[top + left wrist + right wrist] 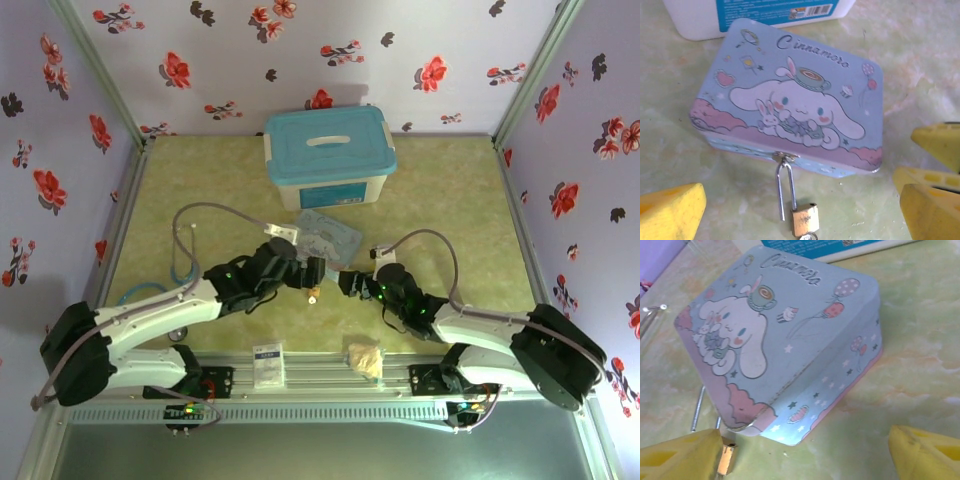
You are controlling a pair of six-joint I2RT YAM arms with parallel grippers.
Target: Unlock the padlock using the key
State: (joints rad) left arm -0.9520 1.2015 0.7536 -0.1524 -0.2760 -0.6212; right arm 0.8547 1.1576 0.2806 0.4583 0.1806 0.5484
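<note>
Left hand (314,272): opened wide and holding nothing. In its wrist view the yellow fingers (671,212) sit at the two lower corners.
Right hand (349,284): also spread wide, with nothing gripped. Its yellow fingers (682,456) stand far apart at the bottom of its wrist view.
Padlock (805,219): small brass body lying on the table (450,200), about midway between the left hand's fingers and apart from both.
Shackle (785,185): thin and silver, hooked through the hasp (785,157) of the tin. One leg enters the body; the other seems to end free beside it.
Key (811,236): a small metal bit at the underside of the padlock body, cut by the frame edge. Too little shows to be sure.
Right wrist view adds: the padlock body lies just beside the right hand's left finger, and I cannot tell whether they touch. The other finger is well apart from it.
Cinnamoroll tin (790,100): blue with a cartoon lid, just beyond both hands, its front edge facing the left hand.
Top view adds: the two hands point toward each other, with the padlock just below the left hand's tip. The teal-lidded storage box (328,155) stands beyond the tin. A white card (268,365) lies below the left hand and a beige wad (365,358) below the right hand.
Left wrist view adds: a barcode label on the box's white wall.
Count: two hands, one padlock, one tin, one box, one card, one wad.
</note>
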